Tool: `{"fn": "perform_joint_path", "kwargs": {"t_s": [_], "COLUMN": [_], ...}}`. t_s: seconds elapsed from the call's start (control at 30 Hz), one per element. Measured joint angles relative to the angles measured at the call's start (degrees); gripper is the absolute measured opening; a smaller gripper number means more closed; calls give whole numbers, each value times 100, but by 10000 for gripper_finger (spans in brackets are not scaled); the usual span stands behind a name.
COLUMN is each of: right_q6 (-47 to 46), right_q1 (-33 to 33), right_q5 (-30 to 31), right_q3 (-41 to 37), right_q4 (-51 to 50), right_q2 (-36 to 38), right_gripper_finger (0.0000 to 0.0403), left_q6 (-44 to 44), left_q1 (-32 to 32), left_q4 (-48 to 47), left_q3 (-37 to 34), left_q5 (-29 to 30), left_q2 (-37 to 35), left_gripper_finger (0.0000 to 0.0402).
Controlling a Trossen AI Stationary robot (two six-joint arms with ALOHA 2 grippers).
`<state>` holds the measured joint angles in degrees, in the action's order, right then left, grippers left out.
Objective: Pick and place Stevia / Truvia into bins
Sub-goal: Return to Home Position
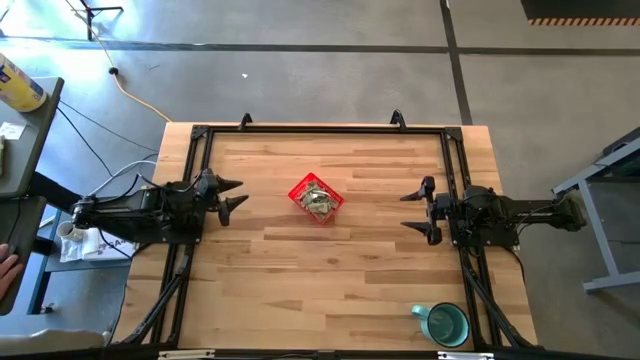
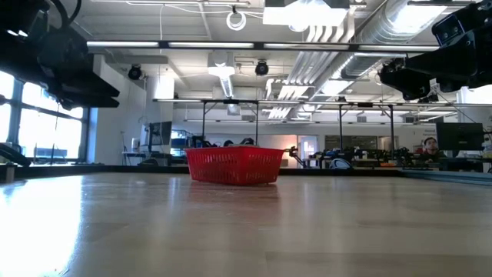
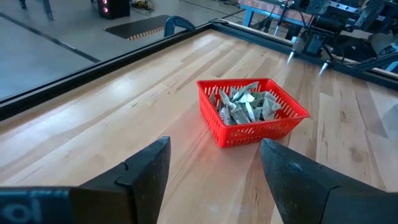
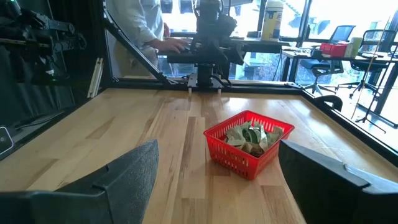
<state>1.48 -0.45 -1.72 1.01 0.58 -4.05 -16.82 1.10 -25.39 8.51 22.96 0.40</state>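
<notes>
A small red mesh basket (image 1: 316, 198) stands on its base at the middle of the wooden table, also in the low view (image 2: 233, 165). Several pale green and white packets (image 3: 245, 104) lie heaped inside it, seen too in the right wrist view (image 4: 250, 137). My left gripper (image 1: 236, 194) is open at the table's left side, well left of the basket, its fingers pointing toward it. My right gripper (image 1: 418, 211) is open at the table's right side, facing the basket from a similar distance. Neither touches anything.
A teal mug (image 1: 444, 323) stands near the table's near right corner. A black frame rail (image 1: 320, 130) runs along the far edge and down both sides. A person (image 4: 146, 28) stands beyond the table's left side in the right wrist view.
</notes>
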Motion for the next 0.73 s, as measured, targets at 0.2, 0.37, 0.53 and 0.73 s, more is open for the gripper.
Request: {"fn": "perform_joint_path", "kwargs": {"t_s": [0.2,0.37,0.53,0.73], "right_q6": [0,0,0,0], "right_q1": [0,1,0,2], "right_q5": [0,1,0,0], "right_q3": [-1,0,-1,-1], "right_q4": [0,0,0,-1], "right_q2": [0,0,0,0], "right_gripper_finger": [321,321,321,321], "left_q6": [0,1,2,1], "left_q1": [0,0,0,0], "left_q4": [0,0,-1,-2], "left_q3": [0,-1,-2,-2], "left_q5": [2,0,2,2], "left_q2": [0,0,0,0], "left_gripper_finger": [283,281,284,280]}}
